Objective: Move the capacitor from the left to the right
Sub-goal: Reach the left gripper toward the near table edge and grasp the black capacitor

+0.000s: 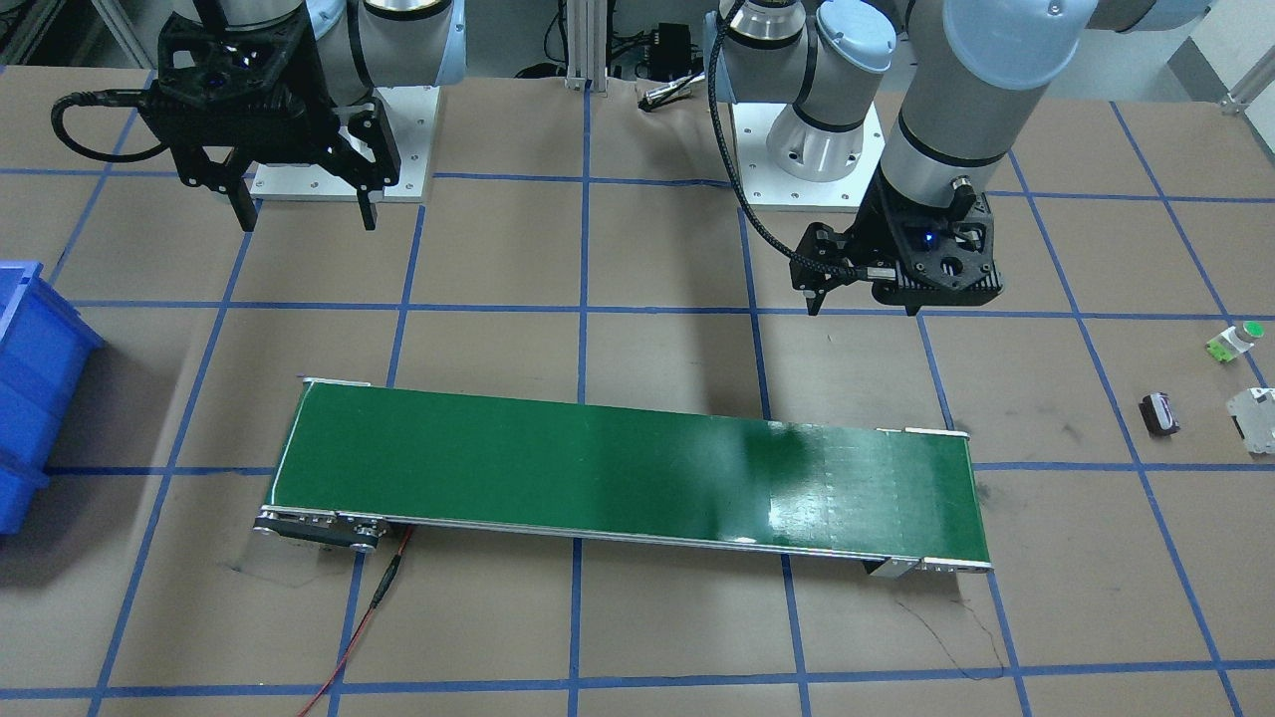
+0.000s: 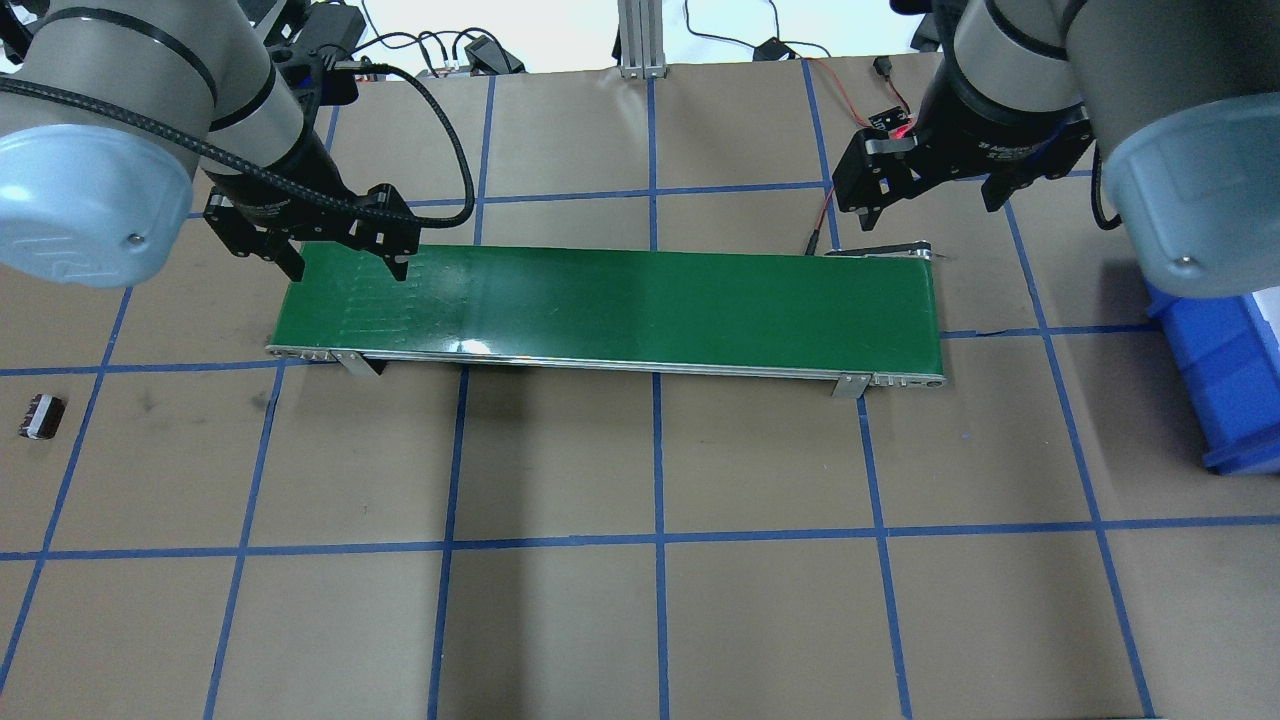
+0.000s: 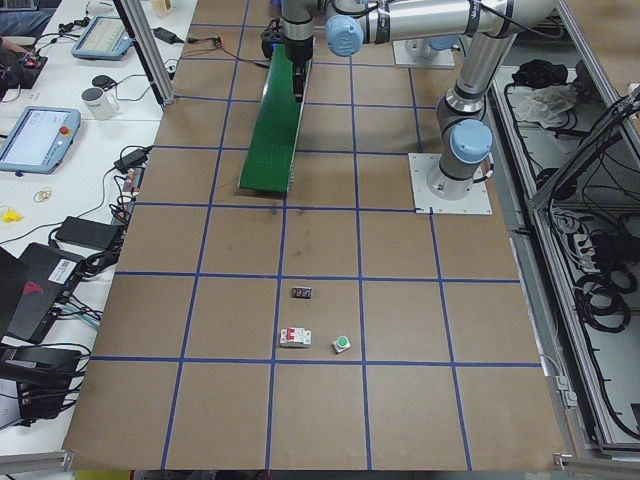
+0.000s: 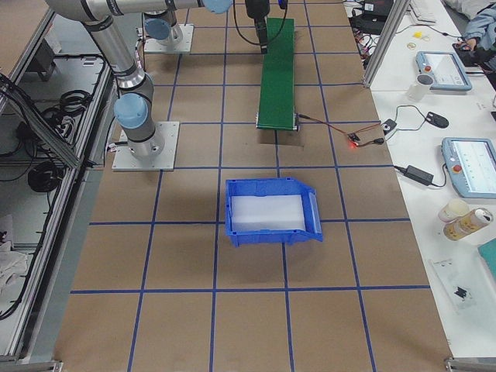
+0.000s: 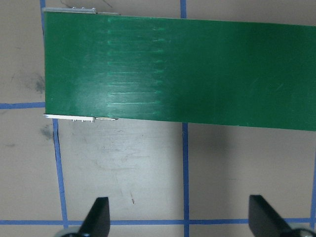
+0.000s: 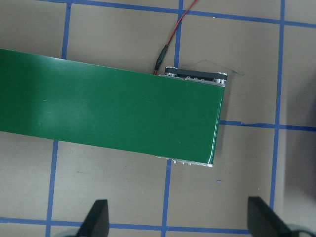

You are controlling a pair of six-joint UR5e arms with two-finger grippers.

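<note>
The capacitor [image 1: 1158, 413], a small dark cylinder with pale ends, lies on the brown table far out on my left side; it also shows in the overhead view [image 2: 42, 416] and the exterior left view [image 3: 303, 293]. My left gripper [image 2: 348, 268] is open and empty above the left end of the green conveyor belt [image 2: 610, 300], well away from the capacitor; it also shows in the front view [image 1: 862, 302] and its wrist view [image 5: 180, 219]. My right gripper [image 2: 925, 205] is open and empty above the belt's right end, also seen in the front view [image 1: 306, 221] and its wrist view [image 6: 177, 219].
A white-and-green capped part [image 1: 1235, 341] and a whitish blocky part [image 1: 1255, 418] lie near the capacitor. A blue bin [image 2: 1220, 370] stands at the right end of the table. A red wire [image 1: 369, 617] runs from the conveyor's right end.
</note>
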